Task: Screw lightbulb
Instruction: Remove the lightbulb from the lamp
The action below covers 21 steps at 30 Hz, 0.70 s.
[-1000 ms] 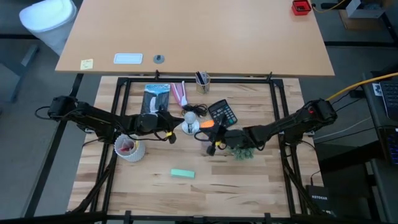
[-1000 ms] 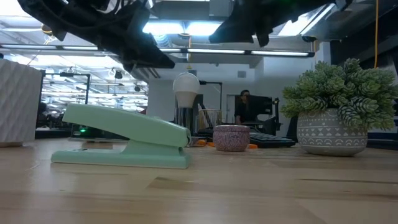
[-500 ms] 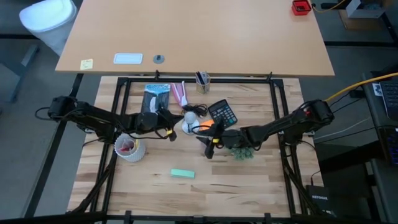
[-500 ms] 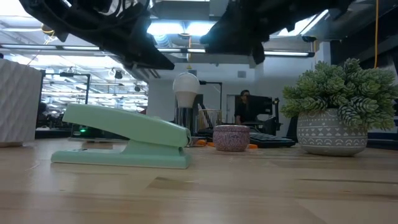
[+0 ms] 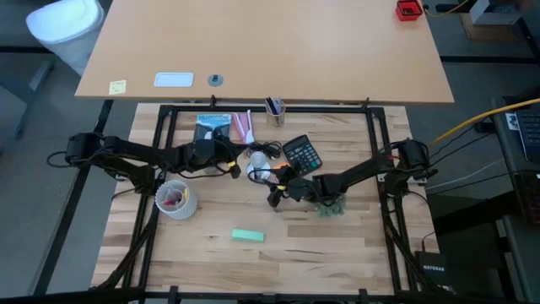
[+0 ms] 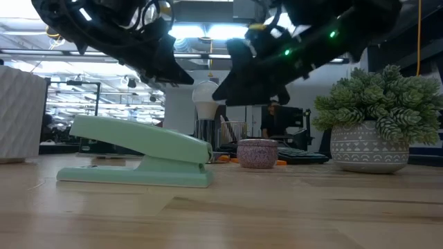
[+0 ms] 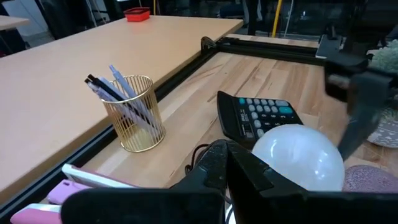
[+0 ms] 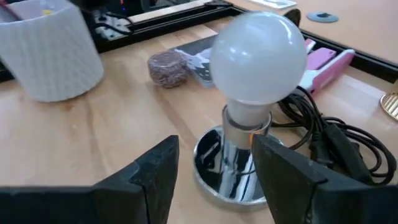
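Far left on the wooden table (image 5: 211, 262): the left arm, reaching in from the side toward the middle. Below it, a white ribbed cup (image 5: 175, 199), standing well apart from everything else. Then the left gripper (image 5: 234, 166), up above the table and just beside the lightbulb, not touching it. Open or shut: shut. Behind it, near the back edge, a black packet (image 5: 212, 131) and a pink thing (image 5: 242, 127), side by side. Down at the front, a pale green stapler (image 5: 246, 236), lying flat, all alone. Next, in the middle, the lightbulb (image 5: 257, 157), round and white, standing straight up with its narrow neck in a shiny silver base (image 8: 217, 167). Trailing from that base, a black cord (image 8: 323, 140). Close by the bulb, a small purple lump (image 8: 168, 67) on the wood. Just right of the bulb and a little nearer the front, the right gripper (image 5: 274, 192), partly open with nothing inside, aimed at the bulb and the base but apart from both. Behind it, a black calculator (image 5: 301, 154), and farther back a gold wire pen cup (image 5: 274, 109). Then a small green plant (image 5: 331, 205) in a pale pot, right under the right arm. Last, the right arm, stretching away to the far right side.
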Each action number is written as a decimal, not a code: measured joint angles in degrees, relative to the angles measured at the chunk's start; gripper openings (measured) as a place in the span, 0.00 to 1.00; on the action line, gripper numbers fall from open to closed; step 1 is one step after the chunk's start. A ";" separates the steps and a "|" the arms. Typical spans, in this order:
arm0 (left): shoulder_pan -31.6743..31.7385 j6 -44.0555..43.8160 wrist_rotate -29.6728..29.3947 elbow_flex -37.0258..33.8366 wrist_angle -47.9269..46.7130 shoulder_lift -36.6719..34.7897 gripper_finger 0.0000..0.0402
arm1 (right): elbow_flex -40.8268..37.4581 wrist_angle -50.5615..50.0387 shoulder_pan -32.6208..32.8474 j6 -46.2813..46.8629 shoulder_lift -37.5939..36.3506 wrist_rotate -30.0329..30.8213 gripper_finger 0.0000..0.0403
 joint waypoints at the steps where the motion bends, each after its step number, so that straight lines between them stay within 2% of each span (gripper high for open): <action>1: 0.16 0.00 0.29 0.00 0.04 0.00 0.00 | 0.00 1.11 -0.45 0.01 0.72 -0.05 0.52; 6: 0.35 0.00 0.66 0.00 0.70 0.00 0.00 | 0.00 2.60 -2.06 -0.01 2.25 -0.11 0.52; 13: 0.39 -0.15 5.14 0.00 3.41 3.24 0.00 | 0.00 2.50 -3.01 -0.03 2.30 0.05 0.52; 21: 0.39 -1.18 5.14 0.00 7.52 7.77 0.00 | 0.00 4.40 -5.94 -0.05 3.02 -4.15 0.52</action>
